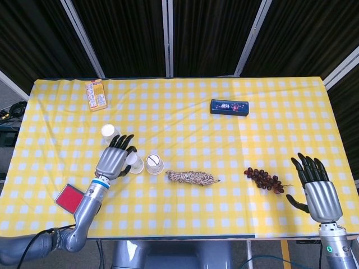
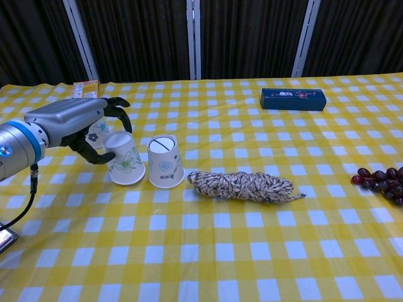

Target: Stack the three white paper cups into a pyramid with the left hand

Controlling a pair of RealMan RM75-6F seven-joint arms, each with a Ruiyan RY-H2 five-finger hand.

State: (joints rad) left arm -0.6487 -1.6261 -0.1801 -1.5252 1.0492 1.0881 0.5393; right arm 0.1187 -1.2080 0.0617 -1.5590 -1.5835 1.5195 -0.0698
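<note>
Three white paper cups with flower prints are on the left half of the yellow checked table. My left hand (image 1: 114, 159) (image 2: 80, 122) grips one cup (image 1: 134, 163) (image 2: 124, 158) mouth down and slightly tilted, low over the cloth. Right beside it, on its right, the second cup (image 1: 154, 163) (image 2: 165, 162) stands upside down. The third cup (image 1: 109, 133) (image 2: 96, 134) stands behind my left hand, partly hidden in the chest view. My right hand (image 1: 316, 189) hovers at the table's near right corner, fingers spread and holding nothing.
A coil of rope (image 1: 190, 177) (image 2: 243, 186) lies just right of the cups. Dark grapes (image 1: 263, 178) (image 2: 381, 182) lie further right. A blue box (image 1: 229, 106) (image 2: 293, 99) sits at the back, an orange packet (image 1: 96, 94) far left, a red card (image 1: 69, 197) near the front edge.
</note>
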